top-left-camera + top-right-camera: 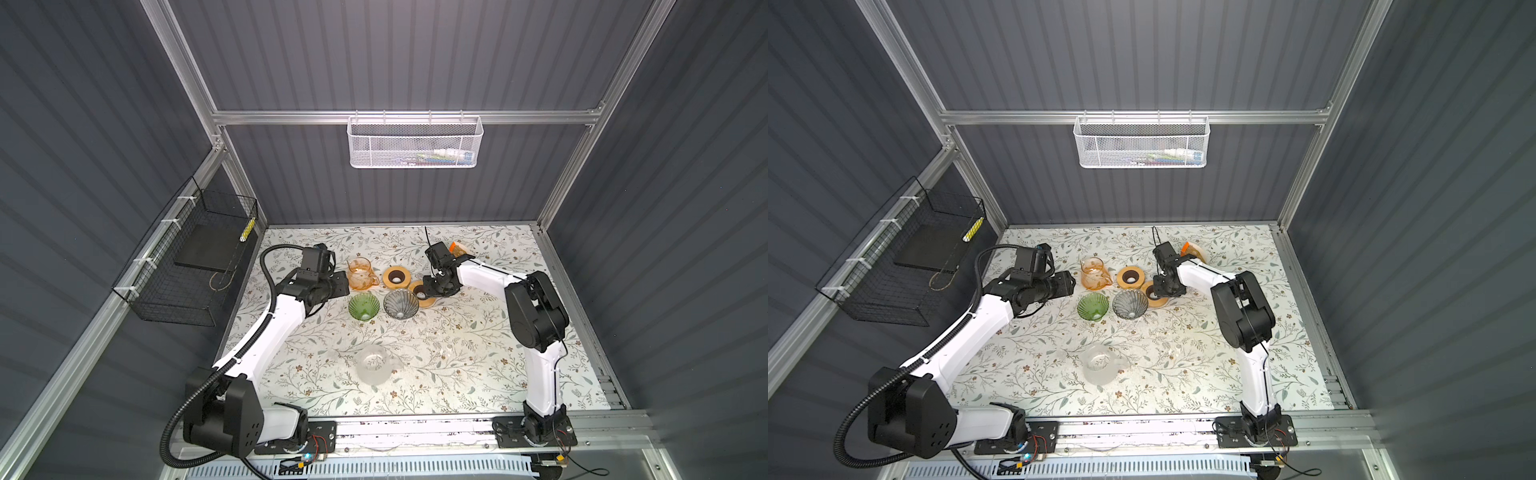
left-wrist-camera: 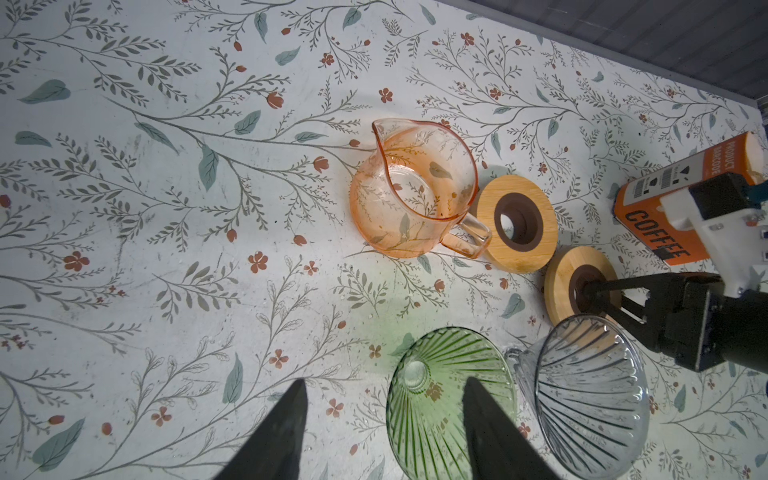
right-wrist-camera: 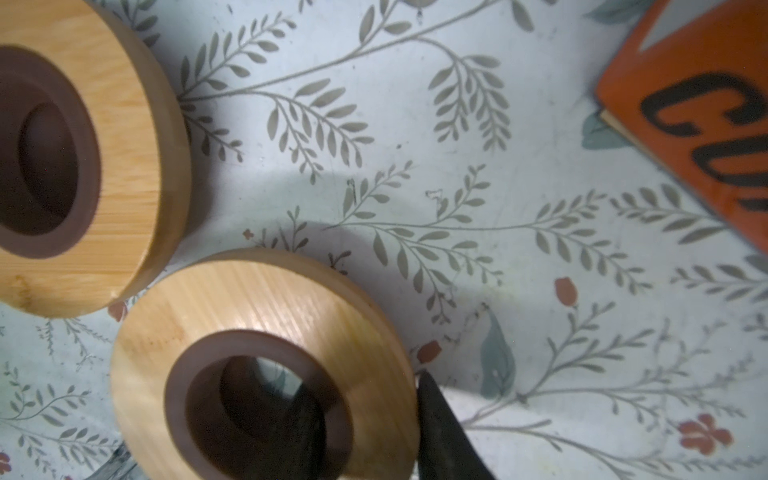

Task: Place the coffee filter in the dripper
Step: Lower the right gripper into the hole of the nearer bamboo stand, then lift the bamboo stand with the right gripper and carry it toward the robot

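The right fingers [image 3: 440,424] straddle the wall of a wooden ring [image 3: 266,299], one in its hole and one outside. Whether they pinch it, I cannot tell. The left fingers [image 2: 274,436] gape, holding nothing, well above the table, short of the empty green dripper [image 2: 424,415]. An empty grey dripper [image 2: 590,395] stands next to it. I cannot pick out the filter.

Floral-print counter [image 1: 457,374], surface scuffed. Resting on it: orange glass pitcher [image 1: 362,275]; wooden ring [image 1: 386,279] just beside it; second wooden ring [image 2: 569,266]; green dripper [image 1: 363,306] beside grey dripper [image 1: 401,304]; clear glass pitcher [image 1: 374,365] towards the front; coffee box [image 2: 665,216] at rear.
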Motion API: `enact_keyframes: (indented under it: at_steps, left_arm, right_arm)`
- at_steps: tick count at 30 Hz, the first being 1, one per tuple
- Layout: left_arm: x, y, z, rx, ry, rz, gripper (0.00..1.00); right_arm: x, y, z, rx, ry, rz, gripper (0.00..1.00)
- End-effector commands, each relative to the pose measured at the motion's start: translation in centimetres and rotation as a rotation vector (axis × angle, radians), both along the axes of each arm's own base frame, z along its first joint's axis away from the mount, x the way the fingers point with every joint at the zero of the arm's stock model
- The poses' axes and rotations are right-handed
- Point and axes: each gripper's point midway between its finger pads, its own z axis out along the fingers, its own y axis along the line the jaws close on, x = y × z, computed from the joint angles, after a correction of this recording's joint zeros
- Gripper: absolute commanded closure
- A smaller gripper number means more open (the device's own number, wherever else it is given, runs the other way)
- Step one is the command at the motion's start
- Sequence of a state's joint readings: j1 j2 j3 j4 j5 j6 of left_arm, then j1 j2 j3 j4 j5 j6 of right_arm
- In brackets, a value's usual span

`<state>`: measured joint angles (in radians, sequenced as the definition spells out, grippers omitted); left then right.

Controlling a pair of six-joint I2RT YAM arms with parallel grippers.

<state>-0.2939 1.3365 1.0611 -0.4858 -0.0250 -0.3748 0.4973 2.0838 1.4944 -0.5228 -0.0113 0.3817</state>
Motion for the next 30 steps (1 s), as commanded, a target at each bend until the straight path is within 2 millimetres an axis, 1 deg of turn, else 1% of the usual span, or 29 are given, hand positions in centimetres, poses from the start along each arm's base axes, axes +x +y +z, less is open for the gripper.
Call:
enact_keyframes:
  at_steps: [1, 5, 11, 16, 21, 25, 30]
  left_arm:
    - [-0.1, -0.5, 1.2, -0.023, -0.018, -0.008, 0.4]
    - [0.1, -0.6, 1.3, -0.028, -0.016, -0.013, 0.4]
    - [0.2, -0.8, 1.6, -0.037, -0.02, -0.017, 0.4]
    - [0.1, -0.7, 1.8, -0.037, -0.018, -0.011, 0.4]
    - [-0.1, -0.5, 2.1, -0.03, -0.028, -0.003, 0.4]
    - [-0.5, 0.0, 2.3, -0.016, -0.029, 0.007, 0.4]
    - [-1.2, 0.8, 2.1, 0.01, -0.017, 0.031, 0.4]
  right_arm:
    - [0.5, -0.8, 2.5, -0.015, -0.052, -0.014, 0.73]
    - [0.5, -1.1, 3.9, -0.012, -0.077, -0.014, 0.73]
    - [0.6, -2.3, 6.0, -0.015, -0.113, -0.03, 0.74]
    - [0.3, -2.4, 8.0, 0.007, -0.147, -0.028, 0.74]
    - [-0.5, -2.0, 10.3, 0.051, -0.169, -0.007, 0.74]
    - [-1.8, -1.5, 12.5, 0.074, -0.19, 0.027, 0.74]
    - [-4.6, 0.7, 14.8, 0.051, -0.219, 0.141, 0.75]
